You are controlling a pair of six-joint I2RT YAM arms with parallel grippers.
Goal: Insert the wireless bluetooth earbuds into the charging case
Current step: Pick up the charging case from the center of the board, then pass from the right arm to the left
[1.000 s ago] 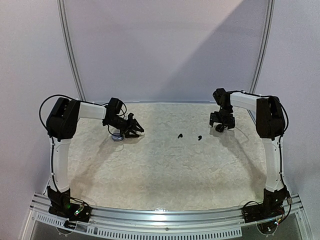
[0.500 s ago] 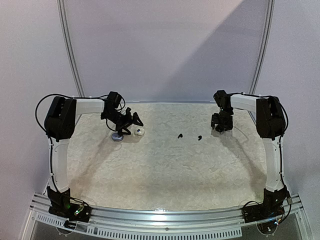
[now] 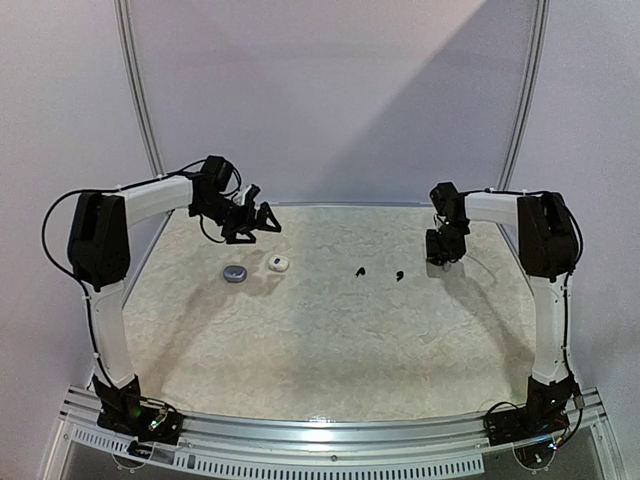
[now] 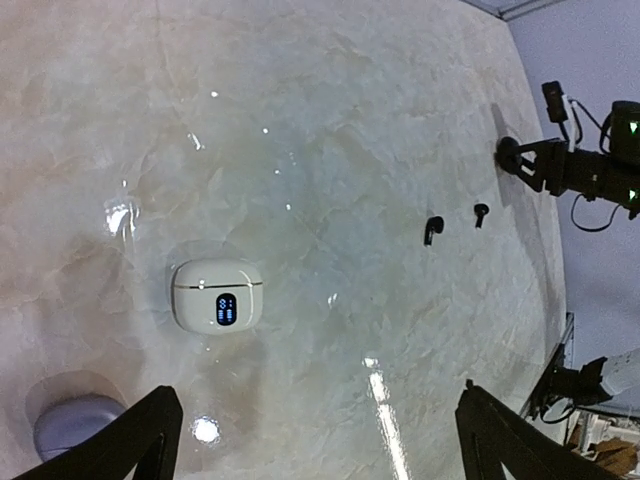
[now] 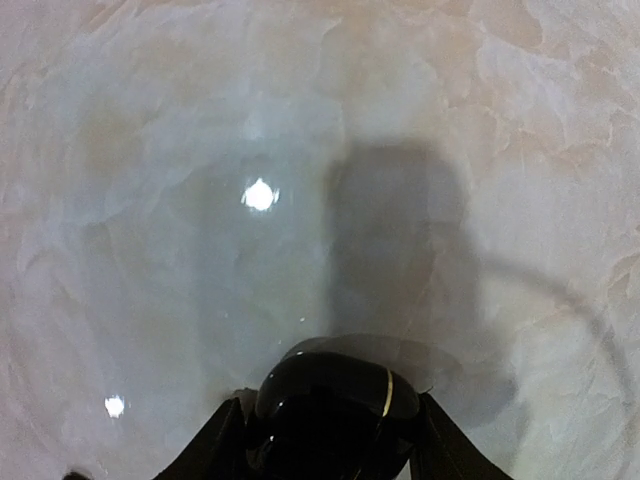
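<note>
So the big change: the left fingers [image 3: 252,222] are up and pulled back toward the far edge now, when a second ago they were down low right over the two cases on the left. They're spread wide with nothing between them; the left wrist view shows just bare surface [image 3: 330,340] between the two tips. The white case [image 3: 278,263], which the arm was hiding a second ago, now sits out in the open on its own, lid shut, little blue display facing up. The grey case [image 3: 235,272] is just beside it, apart from it and seemingly in the same spot as before.

The right fingers [image 3: 443,252] have barely shifted, maybe tucked in a touch closer to the arm. They're clamped on a glossy black case [image 5: 335,400], held just above the surface at the far right.

The two black earbuds [image 3: 359,270] haven't budged. They lie loose mid-surface, near each other but not touching, between the white case and the right arm, somewhat closer to the right arm.

My read is that the left side is done parking its case and is free to go grab a bud. No earbud is in any case yet that I can see, so the actual inserting hasn't started. The black buds presumably belong in the black case, but I can't tell from here whether its lid is open.
</note>
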